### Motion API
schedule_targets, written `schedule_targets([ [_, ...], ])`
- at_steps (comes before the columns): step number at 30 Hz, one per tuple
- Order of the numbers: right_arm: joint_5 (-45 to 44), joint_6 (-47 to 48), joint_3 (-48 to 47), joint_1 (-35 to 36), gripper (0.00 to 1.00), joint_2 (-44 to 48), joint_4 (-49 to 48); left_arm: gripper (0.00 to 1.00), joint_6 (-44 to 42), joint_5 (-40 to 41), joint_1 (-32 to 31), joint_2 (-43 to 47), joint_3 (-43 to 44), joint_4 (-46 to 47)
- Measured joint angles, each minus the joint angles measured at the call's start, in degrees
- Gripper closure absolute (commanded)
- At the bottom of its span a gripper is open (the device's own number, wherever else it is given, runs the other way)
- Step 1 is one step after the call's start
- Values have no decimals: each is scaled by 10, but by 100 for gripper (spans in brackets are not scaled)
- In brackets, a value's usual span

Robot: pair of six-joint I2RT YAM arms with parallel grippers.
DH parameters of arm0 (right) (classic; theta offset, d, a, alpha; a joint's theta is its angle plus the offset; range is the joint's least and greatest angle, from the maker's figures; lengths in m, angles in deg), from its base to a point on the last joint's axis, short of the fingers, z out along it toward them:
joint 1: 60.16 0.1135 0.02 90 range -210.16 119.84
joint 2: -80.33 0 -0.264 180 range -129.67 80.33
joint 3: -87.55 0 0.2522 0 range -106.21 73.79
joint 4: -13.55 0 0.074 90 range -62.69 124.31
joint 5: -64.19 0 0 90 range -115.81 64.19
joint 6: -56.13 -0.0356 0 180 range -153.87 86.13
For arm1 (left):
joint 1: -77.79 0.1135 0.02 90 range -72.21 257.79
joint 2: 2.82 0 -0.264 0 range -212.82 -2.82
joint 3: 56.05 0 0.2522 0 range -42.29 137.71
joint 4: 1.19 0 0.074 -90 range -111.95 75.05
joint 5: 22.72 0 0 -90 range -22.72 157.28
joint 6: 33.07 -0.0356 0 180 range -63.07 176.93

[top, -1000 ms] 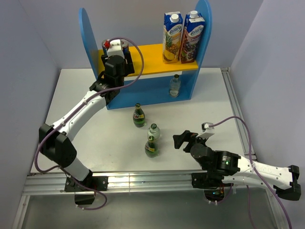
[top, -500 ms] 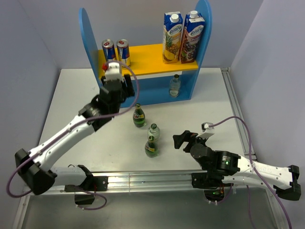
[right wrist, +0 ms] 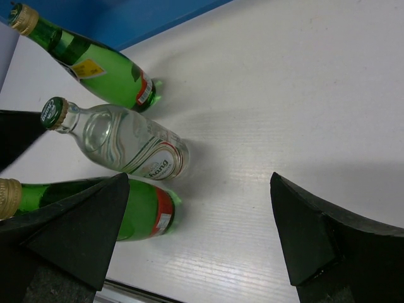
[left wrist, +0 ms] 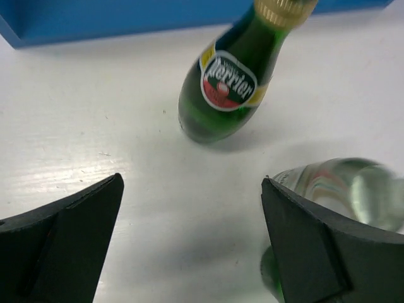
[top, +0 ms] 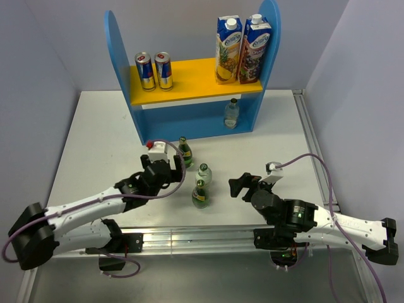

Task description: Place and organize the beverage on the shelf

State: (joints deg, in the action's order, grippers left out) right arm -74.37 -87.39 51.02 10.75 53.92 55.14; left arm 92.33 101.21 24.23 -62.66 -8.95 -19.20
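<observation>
Two blue-and-silver cans [top: 154, 70] stand on the left of the shelf's yellow-orange upper board [top: 196, 79]. One clear bottle [top: 232, 113] stands on the lower level. On the table in front stand a dark green bottle [top: 184, 153], a clear bottle [top: 202, 173] and a second green bottle [top: 200, 194]. My left gripper [top: 175, 169] hovers low just left of them, open and empty [left wrist: 192, 181]. Ahead of it is the green bottle [left wrist: 227, 82], and the clear bottle [left wrist: 344, 189] is beside its right finger. My right gripper [top: 242, 186] rests open to their right [right wrist: 201, 180].
Two tall juice cartons [top: 243, 49] fill the right end of the upper board. The blue side panels [top: 117, 50] rise above it. The table's metal rail [top: 189, 238] runs along the near edge. The right wrist view shows all three table bottles [right wrist: 126, 142] to its left.
My left arm has come down from the upper board, leaving the cans there, to the table beside the bottles. Its jaws are now wide apart. The right arm has stayed still.
</observation>
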Motion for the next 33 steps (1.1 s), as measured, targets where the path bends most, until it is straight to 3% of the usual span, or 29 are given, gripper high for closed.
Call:
schedule_targets([
  [10, 0, 0, 0, 0, 0, -4, 0, 1, -21, -1, -3, -171, 5, 154],
  [22, 0, 0, 0, 0, 0, -10, 0, 10, -70, -1, 47, -318, 70, 273],
  [25, 0, 0, 0, 0, 0, -11, 0, 21, -74, -7, 65, -348, 84, 289],
  [27, 0, 0, 0, 0, 0, -11, 0, 45, -75, -13, 72, -365, 94, 301],
  [29, 0, 0, 0, 0, 0, -12, -1, 77, -85, -10, 76, -373, 101, 312],
  [32, 0, 0, 0, 0, 0, -14, -1, 100, -90, -11, 81, -380, 104, 320],
  [33, 0, 0, 0, 0, 0, -14, -1, 100, -90, -10, 82, -381, 104, 322],
])
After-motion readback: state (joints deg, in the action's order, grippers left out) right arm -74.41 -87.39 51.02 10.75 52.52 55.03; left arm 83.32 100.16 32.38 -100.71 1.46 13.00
